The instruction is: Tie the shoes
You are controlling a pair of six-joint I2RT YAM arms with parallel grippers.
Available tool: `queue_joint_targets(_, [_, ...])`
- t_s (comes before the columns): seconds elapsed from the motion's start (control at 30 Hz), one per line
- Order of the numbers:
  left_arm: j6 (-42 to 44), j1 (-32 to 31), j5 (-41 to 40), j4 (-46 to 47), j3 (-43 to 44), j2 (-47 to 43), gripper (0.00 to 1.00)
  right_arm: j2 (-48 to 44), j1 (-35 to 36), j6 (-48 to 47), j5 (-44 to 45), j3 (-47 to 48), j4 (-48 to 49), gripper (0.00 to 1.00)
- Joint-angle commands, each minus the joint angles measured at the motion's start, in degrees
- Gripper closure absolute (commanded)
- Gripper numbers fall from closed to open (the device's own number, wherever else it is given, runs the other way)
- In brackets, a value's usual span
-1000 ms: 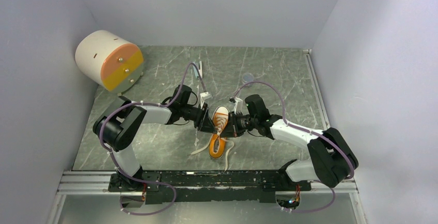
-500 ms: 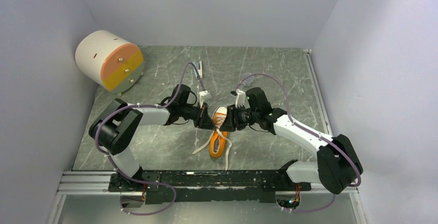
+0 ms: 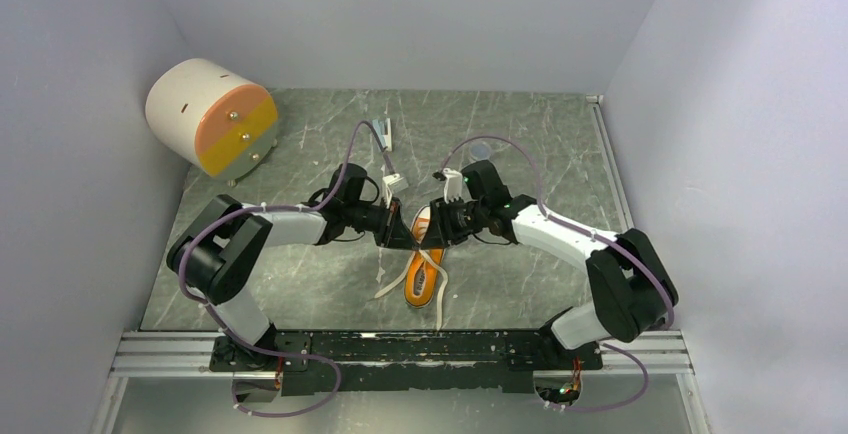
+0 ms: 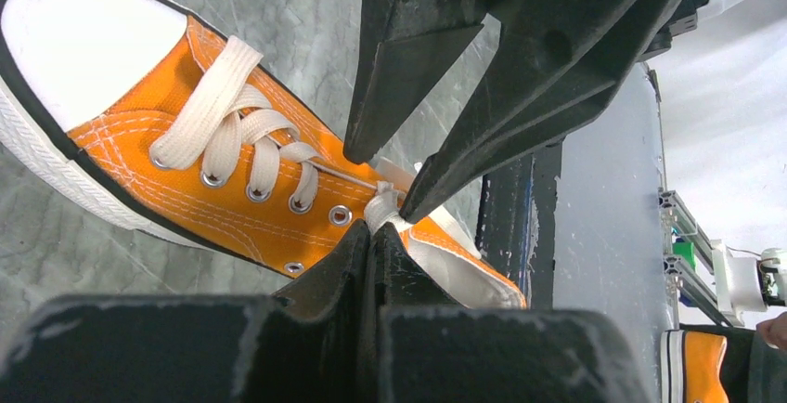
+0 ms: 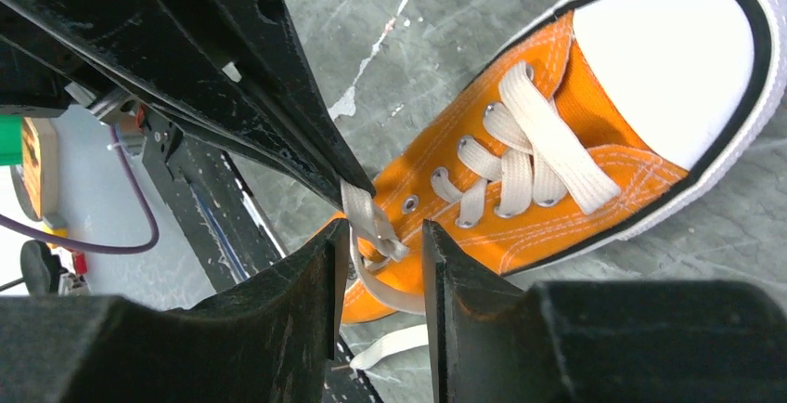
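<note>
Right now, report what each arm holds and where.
The left fingers pinch the white lace near the sneaker's top eyelets. The right fingers stand open around that lace, holding nothing.

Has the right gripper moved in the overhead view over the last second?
Yes. The right gripper has shifted up the view, farther from the base rail.

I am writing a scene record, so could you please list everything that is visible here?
sneaker: one, orange with white toe cap, table centre
laces: one set, white, loose ends beside the sneaker
cylinder: one, white with orange-yellow face, far left corner
table: one, grey marbled
cables: two, purple, looped over the table
left gripper: one, black, shut on laces
right gripper: one, black, open around a lace
</note>
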Motion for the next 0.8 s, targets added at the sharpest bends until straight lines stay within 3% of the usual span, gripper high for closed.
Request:
queue_joint_targets(0.0, [-1.30,-0.25,-0.45,4.55,-0.47,-1.19,0.95,0.73,-0.34,0.16,-3.26,0.29,4.85,0.62])
queue_joint_targets(0.17, [-1.24,-0.34,-0.43,4.52,-0.21,-1.06,0.95,2.74,-0.33,1.12,-5.24,0.18,7.40,0.66])
queue_joint_targets(0.33, [-0.30,-0.34,-1.76,3.08,0.40,-1.19,0.95,2.92,-0.53,0.60,-5.53,1.03,6.06,0.99])
queue_joint_targets(0.53, [1.79,-0.59,-8.98,0.42,-0.14,-2.35,0.95,-1.00,-1.74,-0.34,-4.33,1.02,1.74,1.00])
queue_joint_targets(0.77, [-3.19,-4.42,-19.65,6.71,-3.36,-4.43,0.95,-1.94,-1.71,3.26,-7.74,0.22,2.53,1.00])
